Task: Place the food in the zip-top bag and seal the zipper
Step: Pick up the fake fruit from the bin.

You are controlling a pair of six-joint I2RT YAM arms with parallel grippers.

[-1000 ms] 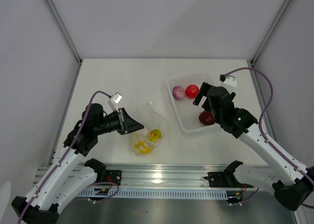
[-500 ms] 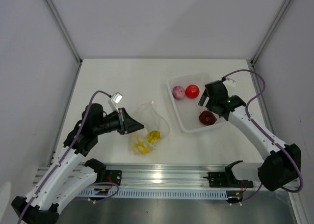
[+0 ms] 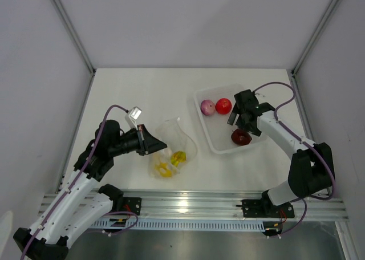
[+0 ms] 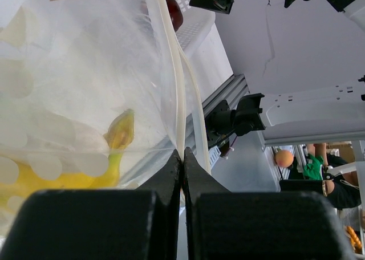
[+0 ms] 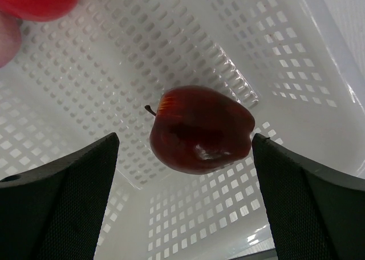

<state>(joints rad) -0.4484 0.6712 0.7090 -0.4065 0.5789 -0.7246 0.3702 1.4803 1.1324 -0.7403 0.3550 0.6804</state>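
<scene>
The left gripper point(image 4: 182, 157) is clenched on the mouth edge of the crinkly clear plastic zip-top bag point(image 3: 178, 135), which holds the yellow toy banana bunch point(image 3: 164, 169). The right gripper point(image 5: 185, 137) hangs spread wide, touching nothing, over the dark red toy apple point(image 5: 199, 129), which lies close to the near wall of the perforated white tray point(image 5: 171, 37), bare floor around it

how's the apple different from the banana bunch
Place: the dark red apple lies in the white tray, under the open right gripper. The yellow banana bunch is inside the zip-top bag, whose edge the left gripper pinches. Shape: apple round, bananas curved. Both are toy foods.
</scene>
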